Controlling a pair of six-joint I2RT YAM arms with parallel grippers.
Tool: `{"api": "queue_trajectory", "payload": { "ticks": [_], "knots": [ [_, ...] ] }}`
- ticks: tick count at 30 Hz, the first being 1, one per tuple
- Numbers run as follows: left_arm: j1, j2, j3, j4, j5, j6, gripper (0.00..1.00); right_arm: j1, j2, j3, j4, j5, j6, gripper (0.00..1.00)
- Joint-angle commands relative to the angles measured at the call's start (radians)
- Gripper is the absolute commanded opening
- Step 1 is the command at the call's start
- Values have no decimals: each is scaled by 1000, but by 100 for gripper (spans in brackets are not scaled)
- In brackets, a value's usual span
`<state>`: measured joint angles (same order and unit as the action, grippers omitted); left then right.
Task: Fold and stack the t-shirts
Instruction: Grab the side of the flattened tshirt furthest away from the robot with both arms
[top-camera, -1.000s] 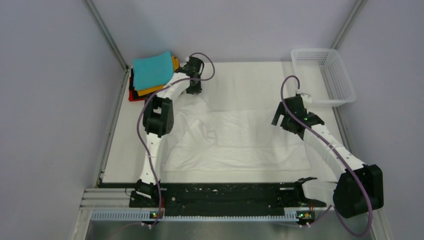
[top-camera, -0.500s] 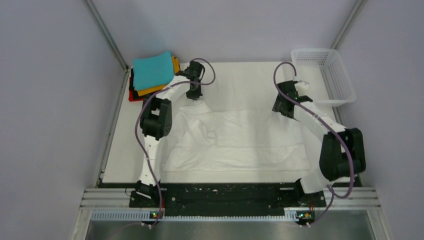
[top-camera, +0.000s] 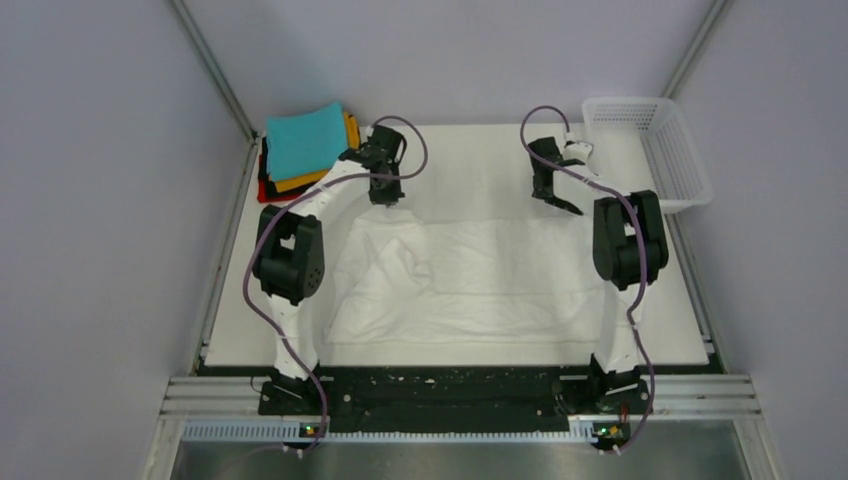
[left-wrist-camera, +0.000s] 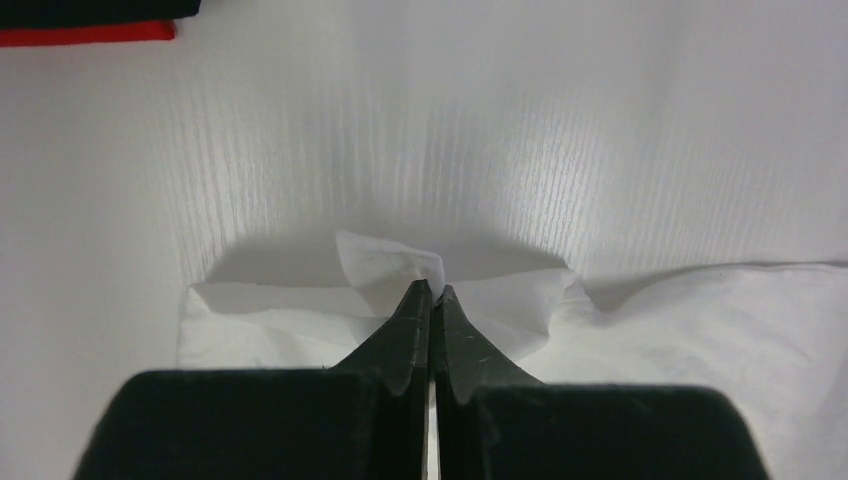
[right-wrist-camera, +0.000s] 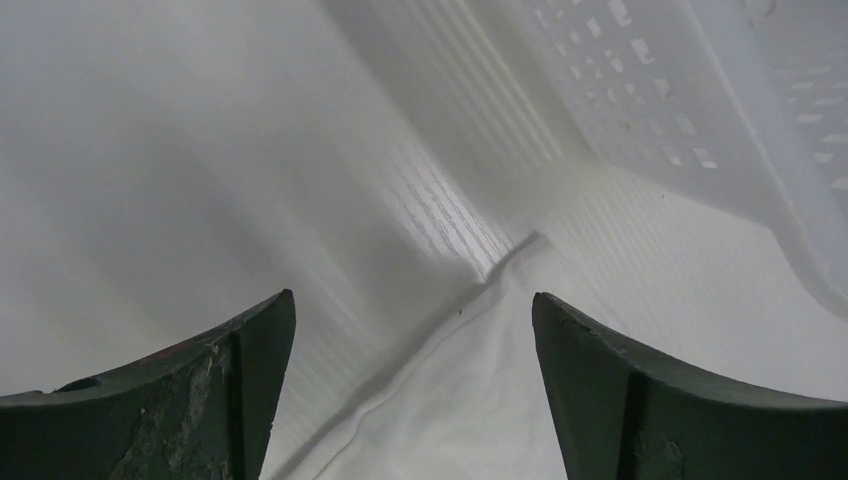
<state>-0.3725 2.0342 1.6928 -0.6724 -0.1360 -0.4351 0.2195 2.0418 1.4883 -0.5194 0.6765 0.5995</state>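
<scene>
White and thin, the cloth t-shirt (top-camera: 470, 275) lies spread and rumpled over the middle of the white tabletop (top-camera: 480, 160). A second ago the left fingers (left-wrist-camera: 430, 300) stood part-open above its far left corner; now they are clenched tight on a puckered fold of that corner. The right arm has swung from the shirt's right side up to its far right corner, elbow folded high. The right fingers (right-wrist-camera: 230, 370) have narrowed a little but stand released, one on each side of the shirt's edge, gripping nothing.

The folded stack of t-shirts (top-camera: 305, 140), teal on top of orange, black and red, fills the far left corner just beside the left arm. The white plastic mesh basket (top-camera: 655, 150) sits at the far right corner, close by the right wrist. Between them, beyond the shirt's far edge, runs a bare band of tabletop.
</scene>
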Motion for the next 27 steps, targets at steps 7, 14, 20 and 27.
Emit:
{"api": "queue_trajectory", "payload": {
  "ticks": [7, 14, 20, 27],
  "knots": [
    [-27, -105, -66, 45, 9, -25, 0, -9, 59, 5, -79, 70, 13, 86],
    [-33, -150, -110, 54, -2, -32, 0, -10, 12, -69, -98, 83, 36, 81],
    [-33, -182, -143, 57, -8, -38, 0, -15, -52, -152, -92, 92, 68, 61],
    [-35, -226, -186, 73, -4, -42, 0, -27, -53, -158, -91, 78, 107, 29]
  ]
}}
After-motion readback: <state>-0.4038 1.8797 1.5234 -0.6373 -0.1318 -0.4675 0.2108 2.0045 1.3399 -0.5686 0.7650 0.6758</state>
